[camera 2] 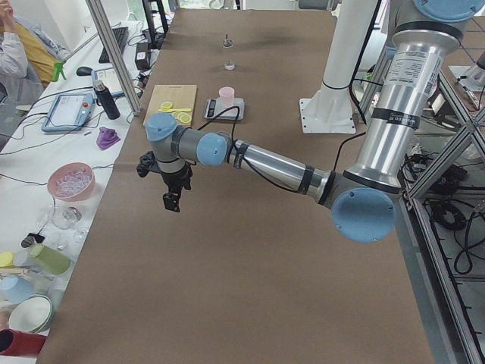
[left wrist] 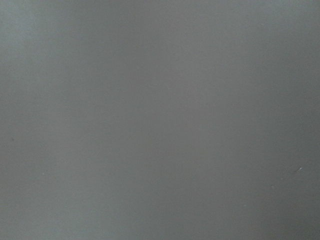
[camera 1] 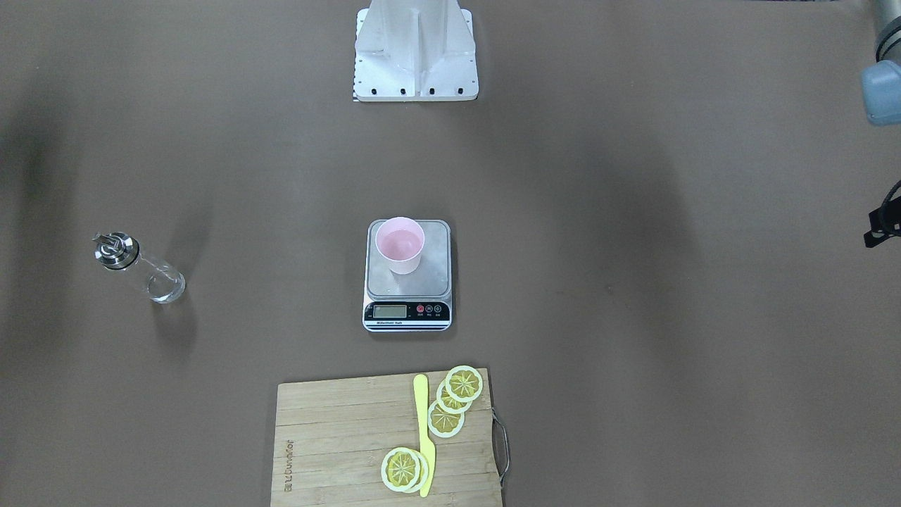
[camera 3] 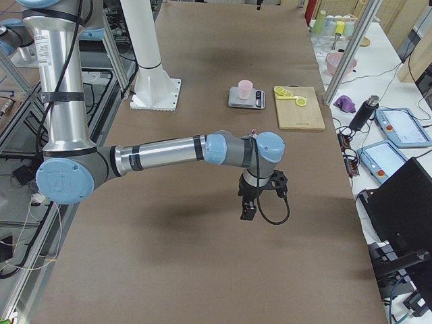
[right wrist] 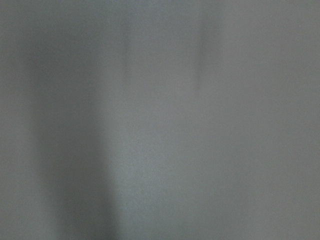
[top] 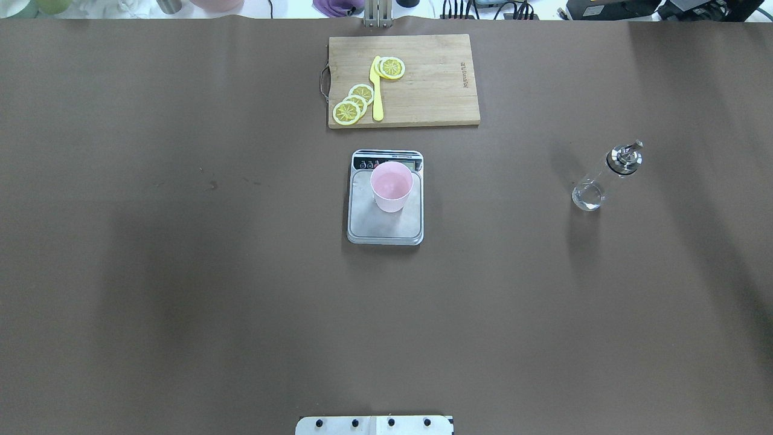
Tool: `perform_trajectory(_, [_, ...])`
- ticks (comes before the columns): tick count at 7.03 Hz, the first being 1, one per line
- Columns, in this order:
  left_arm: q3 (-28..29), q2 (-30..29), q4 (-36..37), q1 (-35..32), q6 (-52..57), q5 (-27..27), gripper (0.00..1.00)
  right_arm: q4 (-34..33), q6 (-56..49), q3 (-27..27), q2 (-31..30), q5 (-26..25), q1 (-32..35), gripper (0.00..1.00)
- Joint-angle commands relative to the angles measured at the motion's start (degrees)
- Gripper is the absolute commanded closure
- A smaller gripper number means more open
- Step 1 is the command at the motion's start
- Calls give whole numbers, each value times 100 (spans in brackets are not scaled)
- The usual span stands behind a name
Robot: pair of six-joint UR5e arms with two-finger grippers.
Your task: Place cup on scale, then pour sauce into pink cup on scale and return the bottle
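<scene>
The pink cup (camera 1: 400, 245) stands upright on the silver platform of the scale (camera 1: 431, 282) at the table's middle; both also show in the overhead view, cup (top: 391, 186) on scale (top: 362, 225). The clear glass bottle (camera 1: 144, 273) with its silver spout cap stands upright on the table on my right side, apart from the scale, also in the overhead view (top: 604, 178). The sauce is barely visible in it. My left gripper (camera 2: 173, 199) hangs above bare table far from the scale. My right gripper (camera 3: 248, 209) does likewise. I cannot tell whether either is open or shut. Both wrist views show only blurred table.
A wooden cutting board (top: 435, 90) with lemon slices (top: 353, 104) and a yellow knife (top: 377, 90) lies beyond the scale. The robot's white base (camera 1: 415, 49) stands at the near table edge. Benches with clutter line the far side (camera 2: 72, 182).
</scene>
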Motion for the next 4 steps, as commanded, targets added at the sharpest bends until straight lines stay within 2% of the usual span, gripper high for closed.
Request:
perform_trajectory(1, [49, 599, -114, -536, 877, -468, 2, -8, -1, -7, -17, 23, 31, 0])
perform_trajectory(2, [-21, 959, -237, -739, 827, -777, 2, -8, -1, 1, -26, 32, 48, 0])
perform_trajectory(4, [4, 980, -334, -750, 808, -789, 2, 1, -1, 10, -9, 32, 57, 0])
